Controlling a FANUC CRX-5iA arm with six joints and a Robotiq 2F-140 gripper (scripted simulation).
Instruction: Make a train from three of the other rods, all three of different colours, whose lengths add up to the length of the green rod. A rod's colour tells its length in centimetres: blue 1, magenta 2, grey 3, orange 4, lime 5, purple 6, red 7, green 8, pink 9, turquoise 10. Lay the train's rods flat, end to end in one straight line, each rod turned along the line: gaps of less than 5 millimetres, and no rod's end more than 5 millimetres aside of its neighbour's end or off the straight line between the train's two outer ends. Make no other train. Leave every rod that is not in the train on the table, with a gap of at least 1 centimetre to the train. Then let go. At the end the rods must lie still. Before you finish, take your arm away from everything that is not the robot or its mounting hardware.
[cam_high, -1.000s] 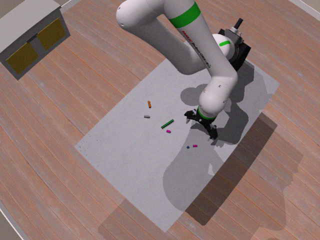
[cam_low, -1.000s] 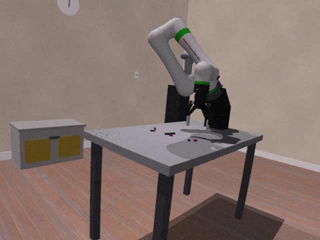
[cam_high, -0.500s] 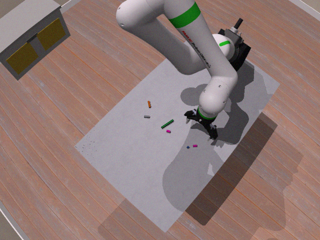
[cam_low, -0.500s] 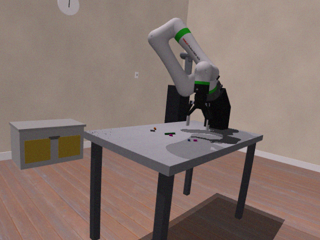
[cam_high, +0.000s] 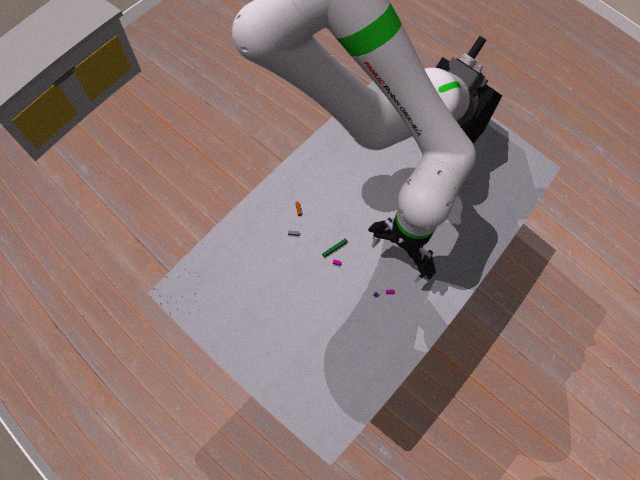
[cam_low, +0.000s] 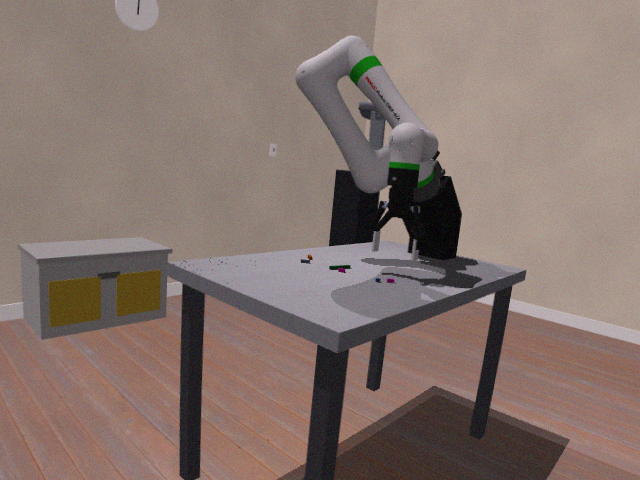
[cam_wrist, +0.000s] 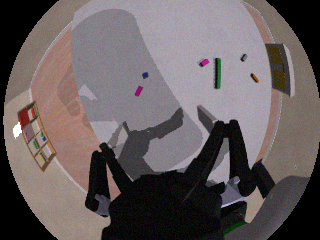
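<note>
The green rod (cam_high: 334, 247) lies flat on the grey table, with a magenta rod (cam_high: 337, 262) close beside its lower end. An orange rod (cam_high: 298, 208) and a grey rod (cam_high: 294, 233) lie apart to the left. A blue rod (cam_high: 376, 294) and a second magenta rod (cam_high: 390, 291) lie side by side nearer the front, a small gap between them. My gripper (cam_high: 400, 253) hangs open and empty above the table, right of the green rod. The wrist view shows the green rod (cam_wrist: 218, 72), the blue rod (cam_wrist: 146, 75) and both magenta rods (cam_wrist: 139, 91) ahead of the fingers.
The robot's black base (cam_high: 473, 98) stands at the table's far right corner. A grey cabinet with yellow doors (cam_high: 56, 72) stands on the floor to the left, away from the table. A dark shadow (cam_low: 439, 439) lies under the table's right side.
</note>
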